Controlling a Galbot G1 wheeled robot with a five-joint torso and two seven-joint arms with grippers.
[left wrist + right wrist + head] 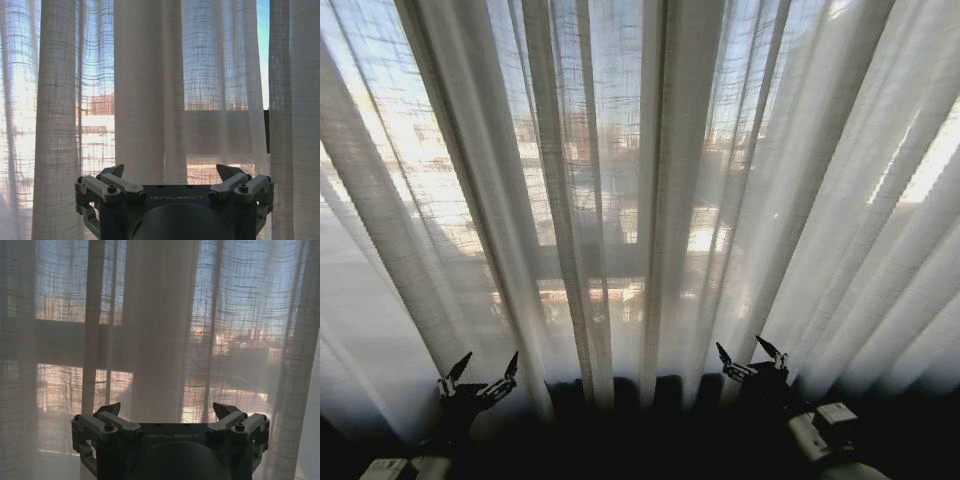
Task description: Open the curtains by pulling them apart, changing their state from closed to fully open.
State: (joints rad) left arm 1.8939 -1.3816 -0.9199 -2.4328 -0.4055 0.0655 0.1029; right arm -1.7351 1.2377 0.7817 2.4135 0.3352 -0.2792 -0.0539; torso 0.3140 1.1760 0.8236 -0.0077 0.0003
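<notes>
The curtains [620, 180] hang closed across the whole window, sheer white panels with long pleats that meet near the middle. My left gripper [478, 374] is low on the left, open, just in front of the fabric with nothing between its fingers. My right gripper [751, 356] is low on the right, open as well, close to the cloth. In the left wrist view the left gripper [170, 172] faces a thick pleat of curtains [145, 90] with both jaws spread wide. In the right wrist view the right gripper [167, 411] faces another pleat of curtains [160, 325] in the same way.
Dark window frame bars [570, 262] and buildings show through the cloth. A dark band [640, 430] runs along the bottom below the curtain hems, where both arms rise.
</notes>
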